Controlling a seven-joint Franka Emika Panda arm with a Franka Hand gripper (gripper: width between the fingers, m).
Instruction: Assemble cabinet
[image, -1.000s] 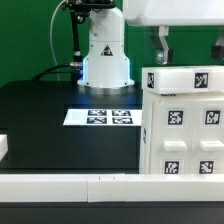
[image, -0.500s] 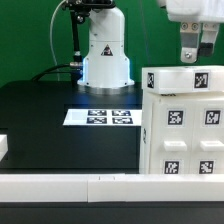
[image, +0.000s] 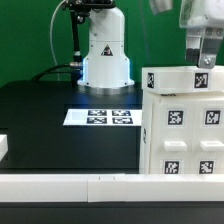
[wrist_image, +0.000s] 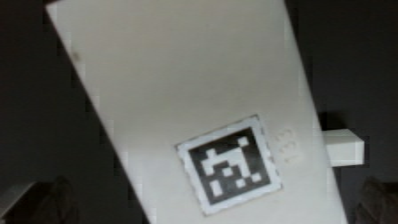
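The large white plastic tagged cabinet (image: 182, 122) stands upright on the black bench (image: 60, 120) at the exterior view's right, tagged faces outward, presumably for tracking. The pincer (image: 206, 58) hangs just above its top edge; it is open. The wrist view shows a white tagged panel (wrist_image: 187, 100) beneath, suggesting alignment for a grasp.

Robotics lab bench, no question.

Black desk (image: 45, 125), green backdrop (image: 25, 35), the arm's white base (image: 105, 55) bolted at the far edge, a marker board (image: 103, 117) mid-desk, square tags all over the white cabinet (image: 185, 125) at the exterior view's right edge.
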